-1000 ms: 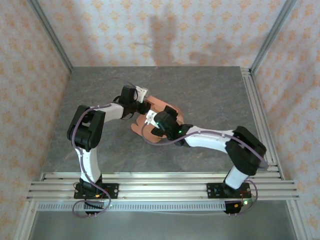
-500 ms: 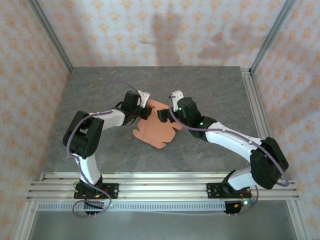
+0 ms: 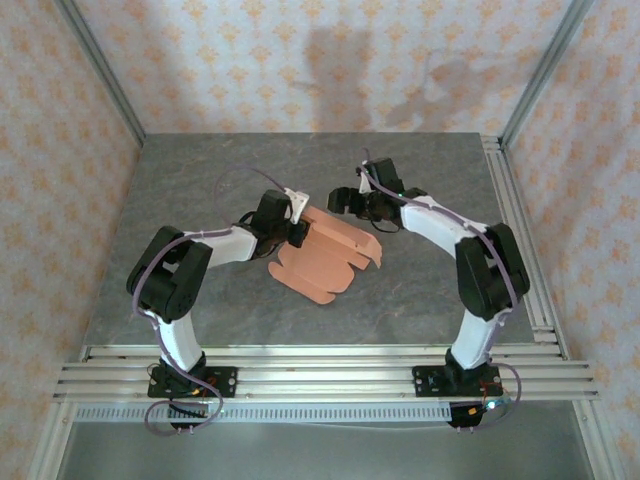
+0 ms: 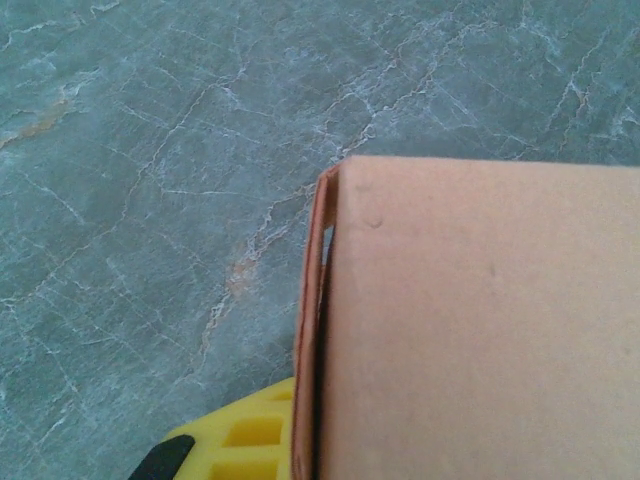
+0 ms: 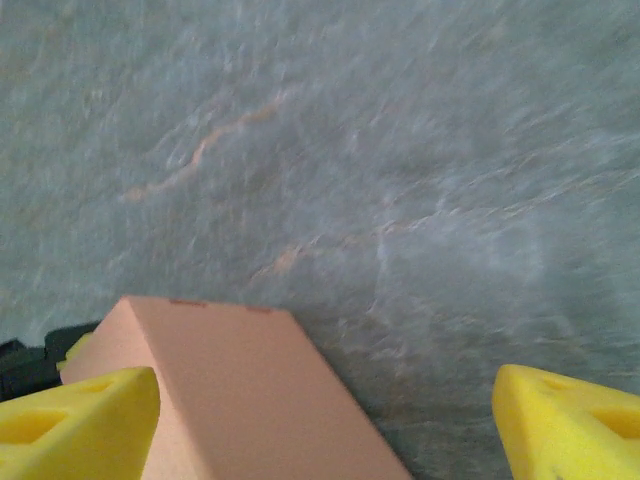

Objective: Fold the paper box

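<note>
The salmon-orange paper box (image 4: 480,330) is matt, smooth thin card; the grey veined tabletop (image 4: 150,150) beneath looks like polished stone.

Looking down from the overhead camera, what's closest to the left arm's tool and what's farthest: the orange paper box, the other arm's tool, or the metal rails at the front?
1. The paper box, gripped by the left tool at its left side.
2. The right tool, a little farther back and to the right.
3. The front rails, along the bottom of the view.
</note>
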`<control>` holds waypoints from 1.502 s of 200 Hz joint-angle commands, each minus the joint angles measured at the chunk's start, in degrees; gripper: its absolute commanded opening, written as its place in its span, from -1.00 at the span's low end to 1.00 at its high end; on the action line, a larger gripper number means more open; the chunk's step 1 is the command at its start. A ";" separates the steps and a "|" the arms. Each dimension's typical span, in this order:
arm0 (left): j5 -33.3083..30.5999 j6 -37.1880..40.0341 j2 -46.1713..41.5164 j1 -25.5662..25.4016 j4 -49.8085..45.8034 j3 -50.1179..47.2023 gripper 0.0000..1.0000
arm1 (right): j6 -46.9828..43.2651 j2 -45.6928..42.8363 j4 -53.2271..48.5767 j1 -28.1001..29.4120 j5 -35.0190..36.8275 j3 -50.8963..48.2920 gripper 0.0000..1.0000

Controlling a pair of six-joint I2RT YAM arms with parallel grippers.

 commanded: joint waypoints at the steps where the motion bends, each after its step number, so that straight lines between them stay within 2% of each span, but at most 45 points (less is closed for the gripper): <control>1: -2.52 1.44 0.08 -0.45 1.24 -0.10 -1.00 | 0.93 3.66 -2.59 0.53 -10.89 4.91 0.72; 28: -2.94 1.66 0.61 -0.80 1.67 -0.10 -1.00 | 3.56 8.57 -0.02 0.53 -15.69 7.45 0.68; 63: -3.65 1.77 0.63 -0.82 1.60 -0.21 -0.97 | 3.88 13.02 -1.19 0.51 -16.27 9.98 0.62; 129: -3.72 -0.12 0.98 -0.82 4.77 -2.12 -0.76 | 5.21 12.46 0.68 0.23 -15.00 6.66 0.41; 167: -3.43 -0.62 0.29 -0.78 6.65 -4.00 -0.66 | 5.09 12.17 1.07 0.17 -14.86 4.95 0.37; 232: -4.72 -1.76 0.56 -0.81 8.39 -4.89 -0.67 | 4.78 11.27 1.67 0.15 -14.69 3.54 0.37; 258: -3.90 -2.61 1.32 -0.69 9.50 -4.45 -0.79 | 5.86 10.74 3.28 0.23 -15.62 2.63 0.37; 285: -2.38 -2.99 1.95 -0.73 9.76 -3.55 -0.99 | 6.68 10.01 4.36 0.21 -16.19 2.00 0.37; 300: -1.98 -2.73 1.32 -0.73 9.33 -3.43 -1.00 | 6.59 9.29 4.35 0.13 -15.97 1.74 0.37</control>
